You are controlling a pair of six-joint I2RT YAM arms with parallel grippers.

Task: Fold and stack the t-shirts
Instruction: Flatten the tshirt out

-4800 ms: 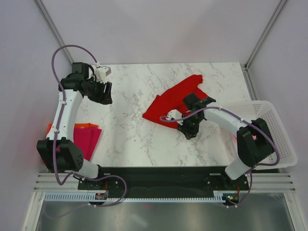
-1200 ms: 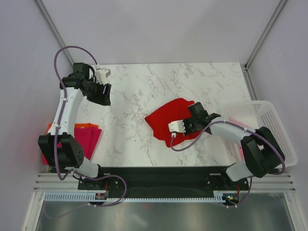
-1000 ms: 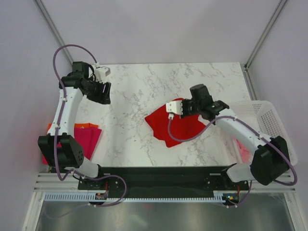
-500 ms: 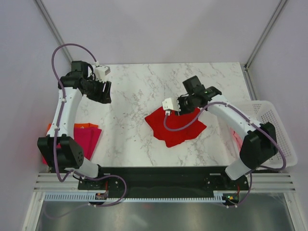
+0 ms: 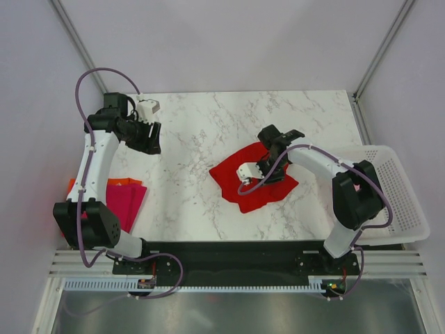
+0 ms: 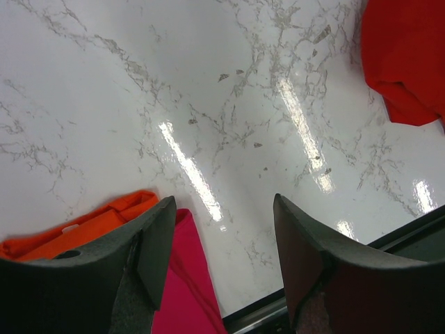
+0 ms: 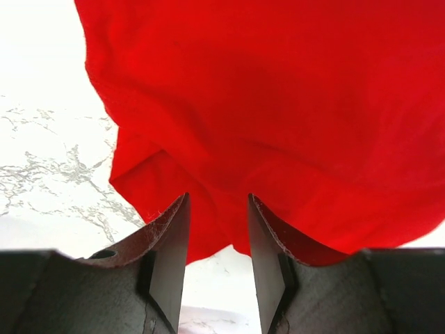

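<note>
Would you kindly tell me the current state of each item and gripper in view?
red t-shirt: loosely folded, rumpled, lying on the table.
orange t-shirt: folded, mostly covered.
magenta t-shirt: folded, lying on the orange t-shirt.
basket: upright, contents unclear.
left gripper: jaws partly open, empty.
right gripper: jaws slightly apart over the red t-shirt.
</note>
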